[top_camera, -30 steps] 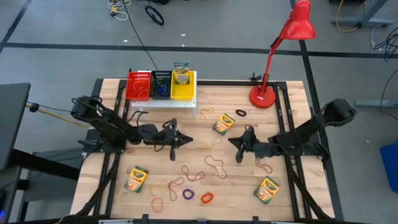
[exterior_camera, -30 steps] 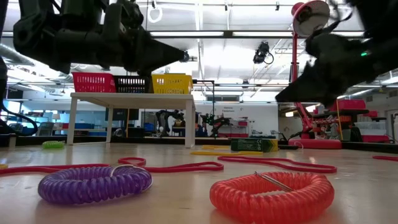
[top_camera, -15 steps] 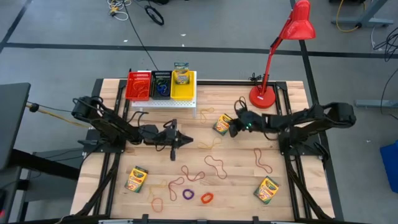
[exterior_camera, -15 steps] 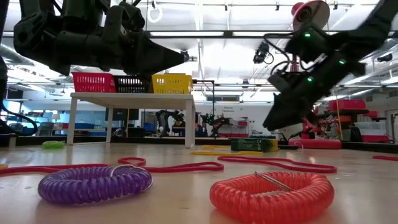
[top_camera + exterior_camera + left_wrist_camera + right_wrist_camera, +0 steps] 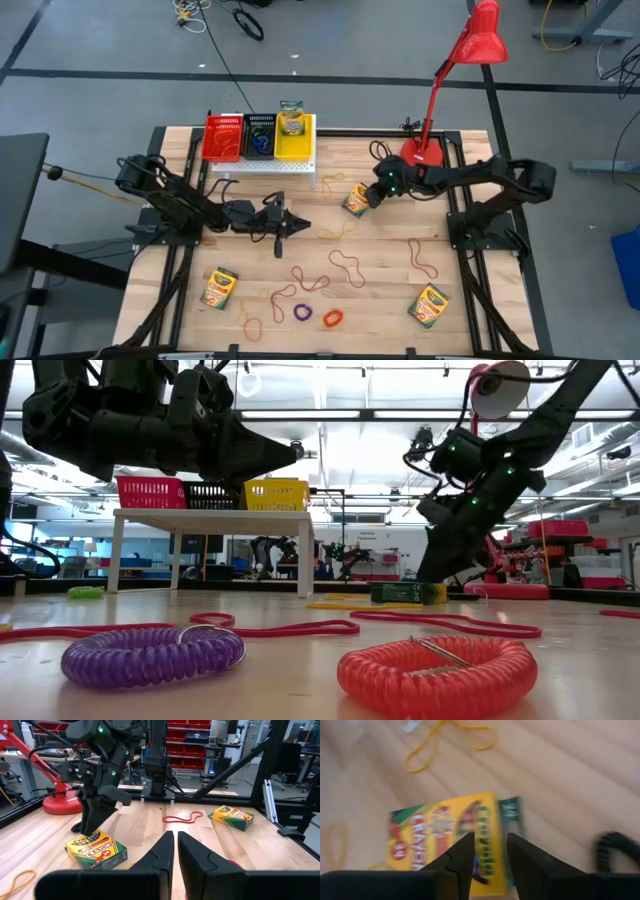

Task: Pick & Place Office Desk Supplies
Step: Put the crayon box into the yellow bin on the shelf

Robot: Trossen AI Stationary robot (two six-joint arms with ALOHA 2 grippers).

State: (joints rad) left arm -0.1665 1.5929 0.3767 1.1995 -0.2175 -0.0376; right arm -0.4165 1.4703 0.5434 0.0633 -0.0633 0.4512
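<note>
A yellow-and-green crayon box (image 5: 356,200) lies flat on the wooden table, right of centre. My right gripper (image 5: 369,195) is open and stands low over the box's right end; the wrist view shows the box (image 5: 445,837) under its spread fingers (image 5: 464,854). My left gripper (image 5: 296,226) hovers shut over the table's middle with nothing in it, and its wrist view looks at the same box (image 5: 97,851) and at my right gripper (image 5: 97,820). My right gripper comes down at the crayon box's end (image 5: 90,837) slanting from the table's right. I cannot tell whether its fingertips touch the box. The box lies flat on the table.
A white stand (image 5: 262,163) with red, black and yellow bins is at the far left, and a red lamp (image 5: 422,155) at the far right. Two more crayon boxes (image 5: 219,288) (image 5: 429,305), red rubber bands (image 5: 347,265), a black loop (image 5: 388,182) and purple and orange coils (image 5: 152,655) (image 5: 435,670) lie about.
My right gripper has travelled from the table's middle right toward the far side, down to the crayon box by the lamp, and has opened. The box has stayed where it was.
</note>
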